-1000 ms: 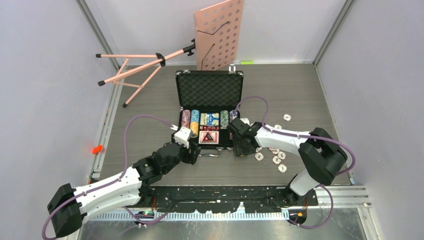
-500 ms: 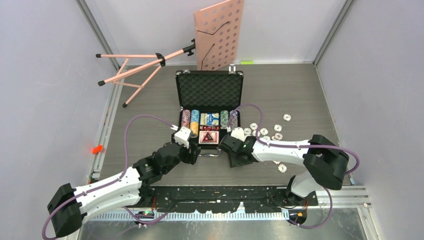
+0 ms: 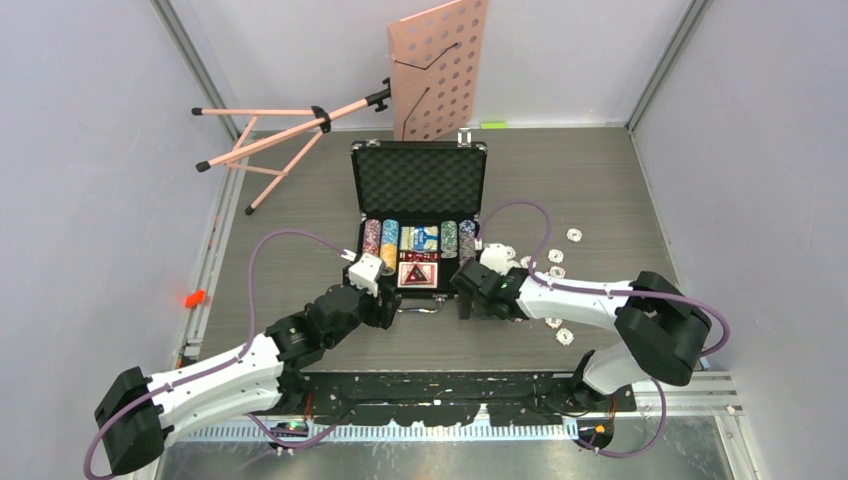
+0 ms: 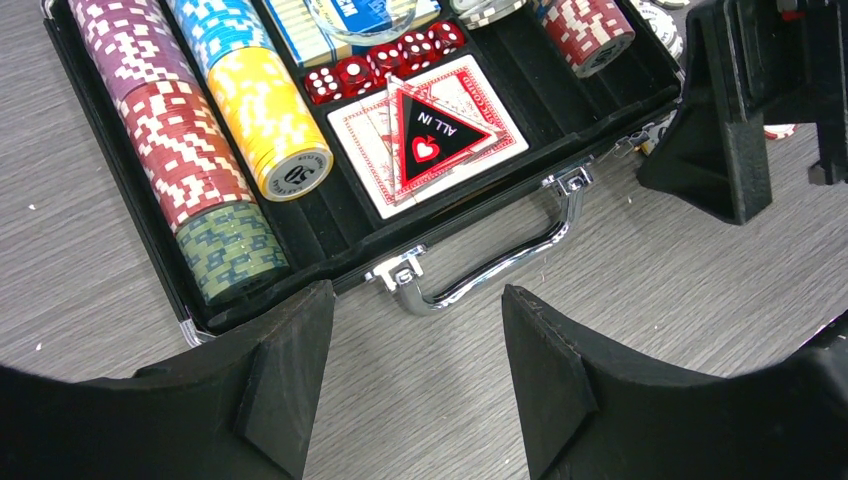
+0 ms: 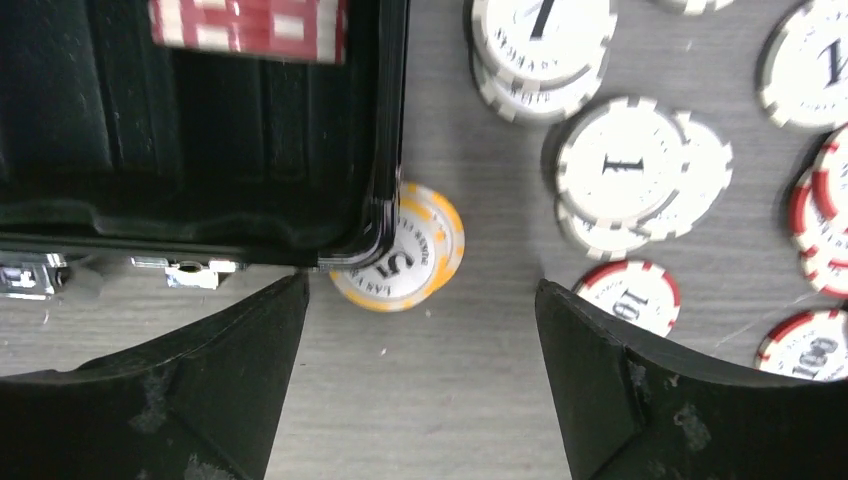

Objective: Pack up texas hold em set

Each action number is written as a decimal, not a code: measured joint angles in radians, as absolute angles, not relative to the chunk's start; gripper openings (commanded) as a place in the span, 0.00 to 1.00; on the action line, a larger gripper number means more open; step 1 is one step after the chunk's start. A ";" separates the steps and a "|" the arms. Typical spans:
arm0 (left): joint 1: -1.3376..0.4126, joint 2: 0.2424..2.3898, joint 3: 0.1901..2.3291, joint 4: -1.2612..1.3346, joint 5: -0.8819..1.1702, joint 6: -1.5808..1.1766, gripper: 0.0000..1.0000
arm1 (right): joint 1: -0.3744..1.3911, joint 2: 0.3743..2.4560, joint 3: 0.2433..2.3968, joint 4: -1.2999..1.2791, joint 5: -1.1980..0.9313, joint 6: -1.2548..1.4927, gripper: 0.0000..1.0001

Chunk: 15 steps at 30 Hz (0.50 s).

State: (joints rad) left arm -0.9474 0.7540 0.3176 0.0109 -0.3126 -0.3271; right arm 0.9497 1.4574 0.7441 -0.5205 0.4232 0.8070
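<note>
Case [image 3: 418, 180] sits open mid-table, chips, cards & dice in the tray. R gripper [image 5: 420, 300] hovers w/ jaws wide, empty, straddling an orange chip [image 5: 405, 262] tucked at the case's front-right corner, prob. to grab it. L gripper [image 4: 415, 295] hovers by the handle [image 4: 480, 265], jaws apart, holding nothing.
</note>
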 measured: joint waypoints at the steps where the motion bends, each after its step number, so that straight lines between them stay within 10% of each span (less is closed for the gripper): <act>1: -0.947 0.753 0.318 0.011 -0.312 -0.327 0.65 | 0.941 1.459 0.733 -0.501 0.422 0.809 0.88; 15: -0.947 0.739 0.317 0.011 -0.310 -0.327 0.65 | 0.866 1.425 0.635 -0.256 0.433 0.712 0.66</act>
State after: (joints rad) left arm -0.9474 0.7391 0.3172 0.0113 -0.3099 -0.3271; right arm 0.8658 1.4250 0.6346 -0.2562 0.4332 0.7120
